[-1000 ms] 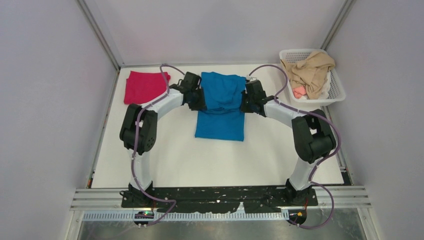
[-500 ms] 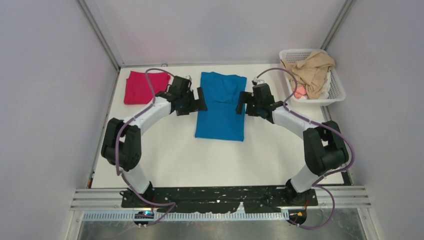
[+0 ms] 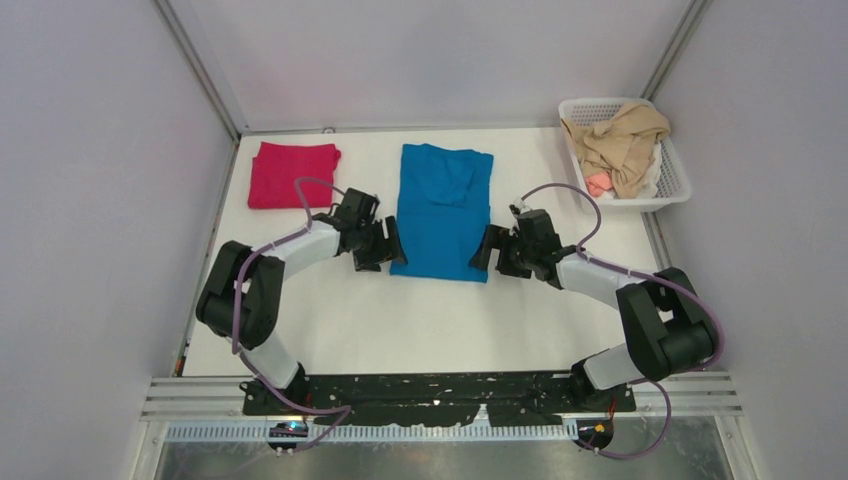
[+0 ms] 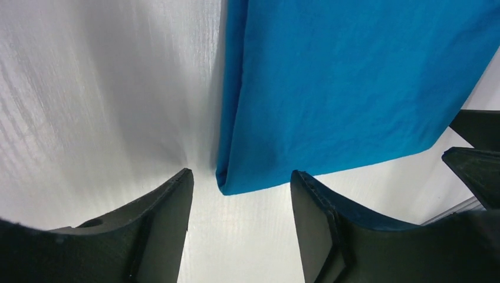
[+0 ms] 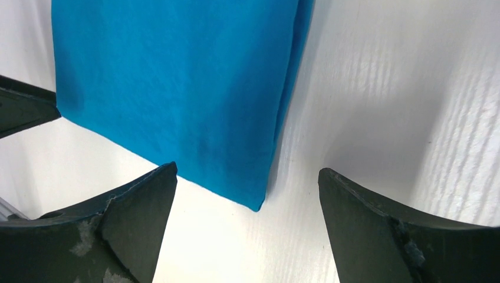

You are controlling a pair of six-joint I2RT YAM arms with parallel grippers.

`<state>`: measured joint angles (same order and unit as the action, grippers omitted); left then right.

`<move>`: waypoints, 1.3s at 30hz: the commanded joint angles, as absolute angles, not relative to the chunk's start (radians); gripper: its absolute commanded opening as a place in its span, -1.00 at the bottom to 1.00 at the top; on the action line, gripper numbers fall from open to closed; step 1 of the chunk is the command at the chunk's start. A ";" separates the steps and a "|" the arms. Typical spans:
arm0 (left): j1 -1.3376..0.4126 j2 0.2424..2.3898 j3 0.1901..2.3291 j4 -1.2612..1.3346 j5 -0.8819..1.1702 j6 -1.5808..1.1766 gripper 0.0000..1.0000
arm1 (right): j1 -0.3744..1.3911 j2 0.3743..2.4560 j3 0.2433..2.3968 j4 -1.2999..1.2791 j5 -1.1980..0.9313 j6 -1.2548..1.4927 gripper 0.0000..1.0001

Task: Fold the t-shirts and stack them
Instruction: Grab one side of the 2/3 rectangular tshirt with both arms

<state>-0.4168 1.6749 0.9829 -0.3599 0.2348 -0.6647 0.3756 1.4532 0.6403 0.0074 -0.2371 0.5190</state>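
A bright blue t-shirt (image 3: pixel 443 210) lies flat as a long folded strip in the middle of the table. A crimson t-shirt (image 3: pixel 290 174), folded, rests at the back left. My left gripper (image 3: pixel 391 245) stands open at the blue shirt's near left corner (image 4: pixel 227 183), which sits just ahead of the gap between its fingers. My right gripper (image 3: pixel 484 250) is open at the near right corner (image 5: pixel 256 203), nothing between its fingers. In each wrist view the other gripper's black fingers (image 4: pixel 474 153) show beyond the blue cloth.
A white basket (image 3: pixel 676 192) at the back right holds beige cloth (image 3: pixel 622 140) and something pink. Grey enclosure walls close in left, right and behind. White tabletop (image 3: pixel 430 320) lies between the blue shirt and the arm bases.
Both grippers let go of the blue shirt's upper part and moved toward me along its sides to its near corners. The shirt's top now lies flat.
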 commanded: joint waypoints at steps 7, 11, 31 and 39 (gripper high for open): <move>-0.413 1.738 0.978 -0.300 0.273 -0.696 -0.03 | 0.377 1.415 0.599 0.034 -0.297 0.552 0.97; -0.413 1.761 0.974 -0.305 0.278 -0.696 -0.18 | 0.377 1.412 0.595 0.030 -0.306 0.551 0.98; -0.413 1.736 0.890 -0.207 0.319 -0.729 -1.00 | 0.447 1.432 0.592 0.006 -0.250 0.573 0.24; -0.413 1.710 0.850 -0.175 0.310 -0.729 -1.00 | 0.449 1.415 0.580 0.044 -0.150 0.519 -0.17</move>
<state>-0.4149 1.7222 0.8856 -0.1707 0.3332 -0.7338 0.4435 1.4353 0.5758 0.0204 -0.2314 0.5571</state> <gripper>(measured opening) 0.010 0.417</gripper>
